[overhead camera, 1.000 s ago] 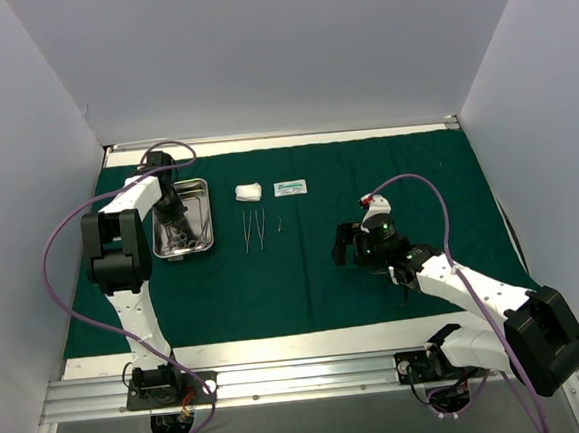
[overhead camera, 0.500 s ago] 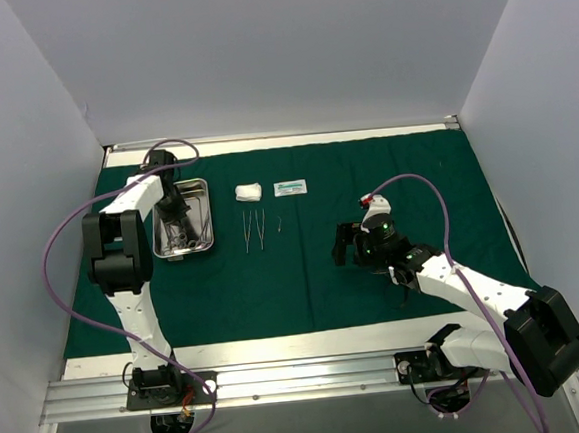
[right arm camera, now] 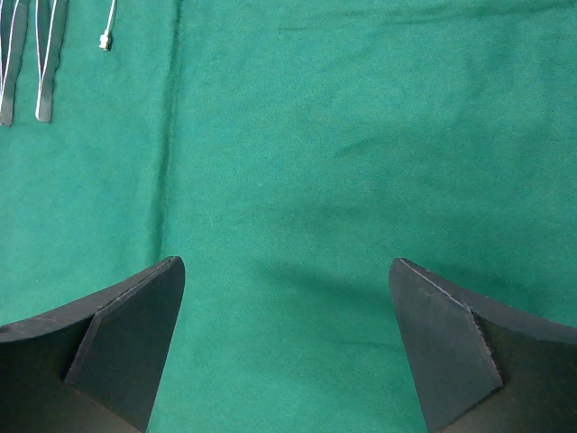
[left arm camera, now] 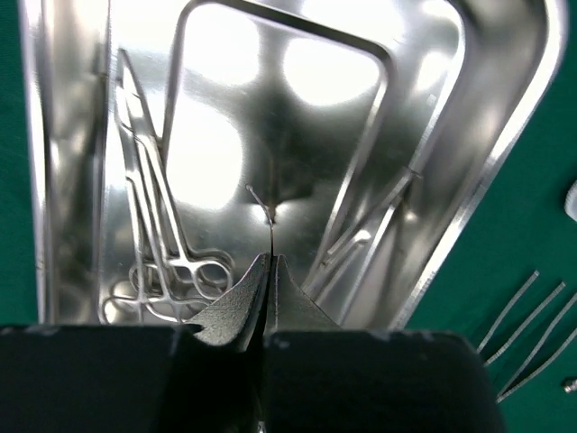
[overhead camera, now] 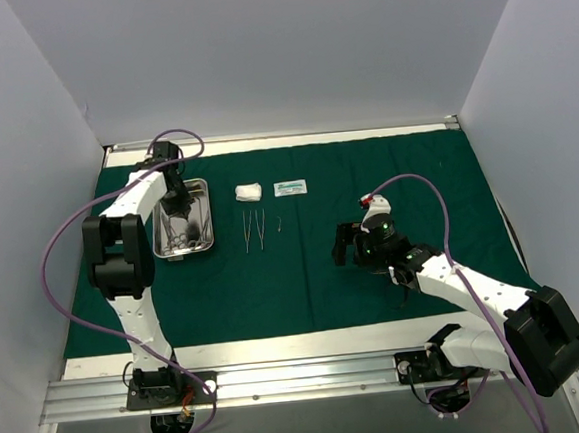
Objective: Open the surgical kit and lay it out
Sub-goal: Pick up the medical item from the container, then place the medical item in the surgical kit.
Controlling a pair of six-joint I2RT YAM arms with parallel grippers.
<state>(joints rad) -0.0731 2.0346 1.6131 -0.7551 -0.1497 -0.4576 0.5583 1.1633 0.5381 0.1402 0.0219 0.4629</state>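
Observation:
The dark green cloth (overhead camera: 366, 170) lies spread flat. The steel tray (overhead camera: 207, 218) sits at its far left. My left gripper (overhead camera: 175, 203) hangs over the tray, shut on a thin curved wire-like needle (left arm camera: 260, 203) that sticks out of its tips (left arm camera: 270, 257). Ring-handled forceps (left arm camera: 153, 216) and another thin instrument (left arm camera: 370, 230) lie in the tray (left arm camera: 505, 144). Two tweezers (overhead camera: 253, 229), a small needle (overhead camera: 279, 224), the white gauze wad (overhead camera: 248, 192) and the white packet (overhead camera: 290, 187) lie on the cloth. My right gripper (overhead camera: 347, 244) is open and empty above bare cloth (right arm camera: 288, 352).
White walls close in the table on the left, back and right. A metal rail (overhead camera: 282, 378) runs along the near edge. The tweezers' ends (right arm camera: 27, 54) and the small needle (right arm camera: 107, 32) show at the top left of the right wrist view.
My left gripper has moved a little toward the tray's far end and its cable loop has risen. The right arm has not moved.

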